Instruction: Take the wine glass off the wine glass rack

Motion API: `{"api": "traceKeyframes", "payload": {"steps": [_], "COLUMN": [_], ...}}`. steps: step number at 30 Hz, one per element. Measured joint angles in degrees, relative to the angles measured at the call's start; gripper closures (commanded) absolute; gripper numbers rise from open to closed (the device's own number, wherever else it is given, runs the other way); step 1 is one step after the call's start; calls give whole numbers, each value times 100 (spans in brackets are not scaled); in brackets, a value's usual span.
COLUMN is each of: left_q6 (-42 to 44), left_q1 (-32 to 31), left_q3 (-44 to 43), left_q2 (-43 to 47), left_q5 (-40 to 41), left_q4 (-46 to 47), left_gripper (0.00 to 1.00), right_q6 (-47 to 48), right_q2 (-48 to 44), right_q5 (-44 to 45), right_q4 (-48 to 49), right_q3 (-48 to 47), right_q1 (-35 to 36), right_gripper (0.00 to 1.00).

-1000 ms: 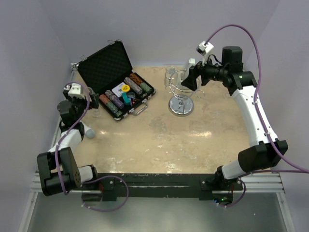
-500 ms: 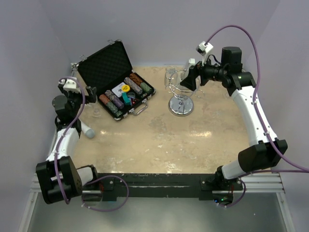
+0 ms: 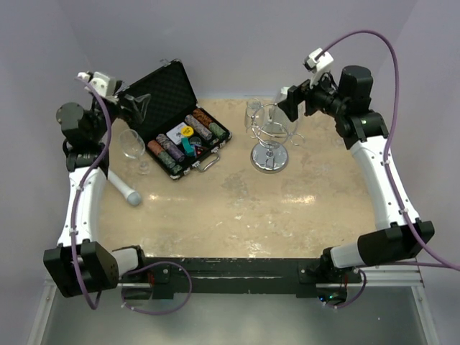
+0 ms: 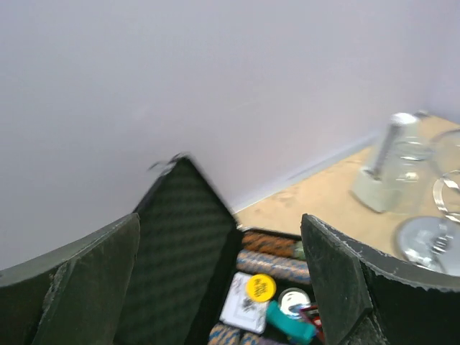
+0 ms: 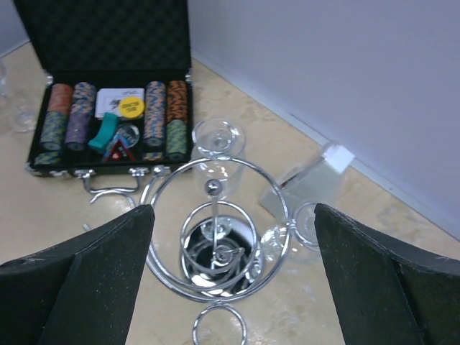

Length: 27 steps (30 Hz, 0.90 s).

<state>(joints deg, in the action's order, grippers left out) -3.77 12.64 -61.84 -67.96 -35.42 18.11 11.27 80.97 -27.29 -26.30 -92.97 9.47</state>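
Wine glass rack [image 3: 269, 157] stands on beige table [image 3: 287, 208], lilac walls [image 3: 230, 43] around; both jaws gaping.

White shells with black joint housings on left arm [image 3: 77, 208] and right arm [image 3: 382, 180] — purple cables [image 3: 359, 33] looping alongside. Small white camera blocks [image 3: 100, 77] at the wrists. Broad matte black fingers [image 5: 86, 287] on left tool [image 3: 136, 105] and right tool [image 3: 289, 105].
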Motion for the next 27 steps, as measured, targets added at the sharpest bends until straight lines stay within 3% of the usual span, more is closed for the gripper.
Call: {"api": "traceKeyframes", "payload": {"steps": [3,8,13,20,27], "left_q6": [538,1287,1558,1375,1016], "left_q1": [-610,-1547,-2201,-2828,-2973], "left_q3": [-625,-876,-876,-879,-1285], "left_q2": [-131,-271,-586,-1552,-3246], "left_q5": [-442,-1025,-1165,-1156,-1084], "left_q4": [-673,-1650,-2133,-1547,-376], "left_gripper": [5,9,9,15,8], "right_q6": [131,348,352,247,227], "right_q2": [2,46,356,702,496], "right_q5": [463,896,973,975,951], "right_q4": [179,236,339,358,306], "right_q3": [118,332,321,323,334], "right_q1": [0,-50,-413,-610,-590], "right_gripper": [11,21,18,12,6]}}
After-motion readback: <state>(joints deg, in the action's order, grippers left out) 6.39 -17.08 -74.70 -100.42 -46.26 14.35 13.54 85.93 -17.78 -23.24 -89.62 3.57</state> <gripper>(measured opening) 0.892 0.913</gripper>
